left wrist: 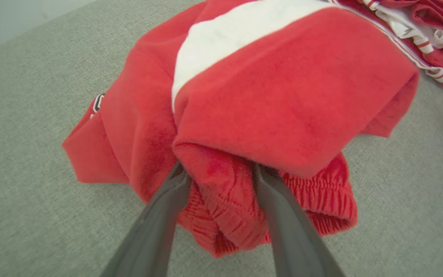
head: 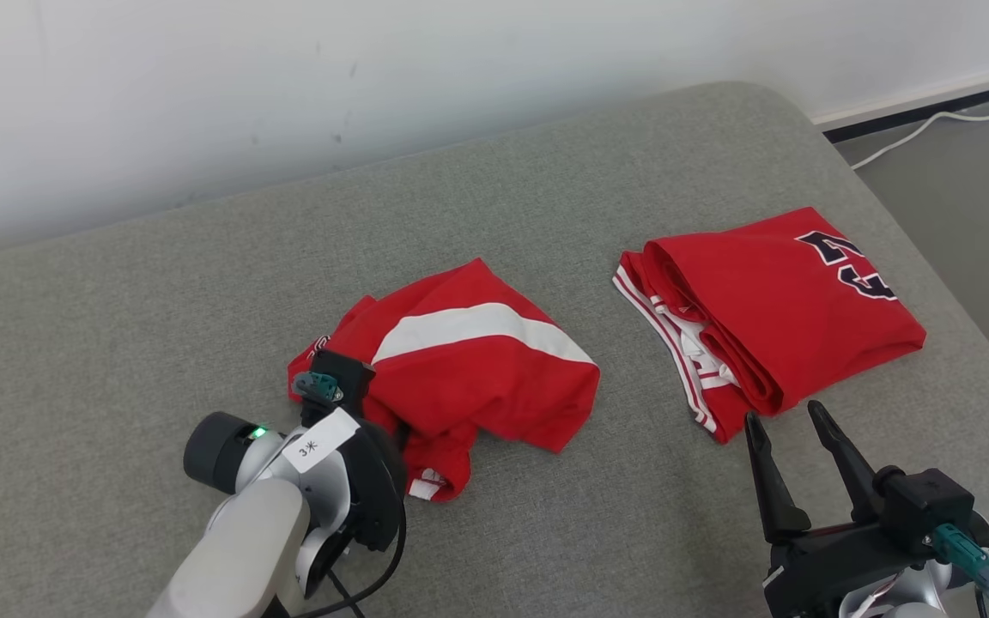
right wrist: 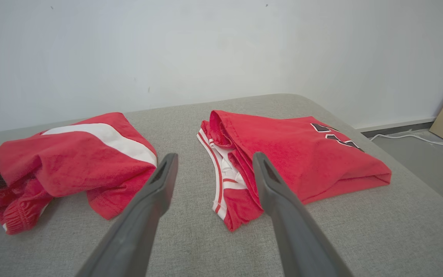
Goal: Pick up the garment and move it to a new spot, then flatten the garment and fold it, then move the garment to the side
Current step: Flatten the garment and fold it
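Two claws (left wrist: 219,171) (head: 785,416), two red garments (head: 494,378) (head: 786,300)

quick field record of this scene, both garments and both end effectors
surface: grey cushion
target: crumpled red garment, white stripe, centre-left
other: folded red garment, to its right
left end effector: open, fingers astride the target's elastic band
right end effector: open, empty, pointing at the folded red garment

folded red jersey (head: 791,300) on grey cushion (head: 160,283), white wall (head: 203,86) behind; white cable (head: 894,140) on floor (head: 975,197)
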`<state>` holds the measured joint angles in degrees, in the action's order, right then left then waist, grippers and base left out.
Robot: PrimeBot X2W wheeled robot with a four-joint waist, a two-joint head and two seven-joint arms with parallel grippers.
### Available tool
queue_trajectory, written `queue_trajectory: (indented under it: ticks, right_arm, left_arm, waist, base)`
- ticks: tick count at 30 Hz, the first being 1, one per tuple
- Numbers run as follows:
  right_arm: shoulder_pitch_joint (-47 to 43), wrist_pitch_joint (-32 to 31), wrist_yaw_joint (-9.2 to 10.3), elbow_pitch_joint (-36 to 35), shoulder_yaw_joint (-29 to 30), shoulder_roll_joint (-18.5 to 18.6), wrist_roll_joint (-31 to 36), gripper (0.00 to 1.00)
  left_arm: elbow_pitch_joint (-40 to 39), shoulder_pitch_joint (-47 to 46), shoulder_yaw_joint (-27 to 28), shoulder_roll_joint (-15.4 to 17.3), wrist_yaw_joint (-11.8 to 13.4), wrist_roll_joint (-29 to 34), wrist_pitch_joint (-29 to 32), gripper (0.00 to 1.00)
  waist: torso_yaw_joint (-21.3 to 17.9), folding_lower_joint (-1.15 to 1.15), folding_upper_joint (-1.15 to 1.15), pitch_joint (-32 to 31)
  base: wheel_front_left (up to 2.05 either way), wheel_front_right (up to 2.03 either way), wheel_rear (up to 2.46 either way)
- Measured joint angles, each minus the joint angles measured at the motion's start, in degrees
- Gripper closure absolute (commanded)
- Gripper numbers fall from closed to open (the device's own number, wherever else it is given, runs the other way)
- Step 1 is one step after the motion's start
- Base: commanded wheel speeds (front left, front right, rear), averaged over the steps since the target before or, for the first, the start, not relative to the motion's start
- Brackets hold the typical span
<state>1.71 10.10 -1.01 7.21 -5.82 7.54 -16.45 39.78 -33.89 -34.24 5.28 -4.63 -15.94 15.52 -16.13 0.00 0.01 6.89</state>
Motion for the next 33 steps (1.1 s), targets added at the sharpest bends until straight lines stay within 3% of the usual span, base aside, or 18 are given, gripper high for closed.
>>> queue_trajectory:
  ticks: [5, 13, 19, 26, 33]
  right_arm:
    - [-0.05, 0.09, 0.08, 0.19, 0.51, 0.02, 0.00, 0.00]
    - [-1.28, 0.71, 1.01, 0.57, 2.03, 0.29, -0.01, 0.00]
    - [-1.36, 1.02, 1.03, 0.54, 2.03, 0.25, -0.01, 0.00]
    - [-2.86, 1.11, 1.08, 0.02, 2.15, 0.54, -0.01, 0.00]
    - [-3.12, 1.27, 1.10, -0.25, 2.18, 0.84, -0.01, 0.00]
  left_arm:
    - [0.81, -0.92, 0.23, 0.89, 1.45, 1.00, -0.75, 1.00]
    - [-4.11, -8.90, 1.91, 7.99, 9.72, 9.37, -9.35, 1.00]
    - [-5.91, -8.22, 2.04, 10.60, 10.24, 11.87, -12.56, 1.00]
    - [-6.89, -0.06, 1.71, 13.78, 10.73, 12.69, -13.39, 1.00]
    - [-8.34, 7.62, 0.99, 14.40, 11.17, 13.97, -14.12, 1.00]
  waist:
    - [-0.67, 0.00, 0.00, 0.32]
    - [0.88, 0.00, 0.00, -0.06]
    - [2.83, 0.00, 0.00, -0.83]
    - [5.34, 0.00, 0.00, -1.51]
    - [7.53, 0.00, 0.00, -1.53]
  base:
    - [0.00, 0.00, 0.00]
    - [0.00, 0.00, 0.00]
    - [0.00, 0.00, 0.00]
    - [0.00, 0.00, 0.00]
    - [0.00, 0.00, 0.00]
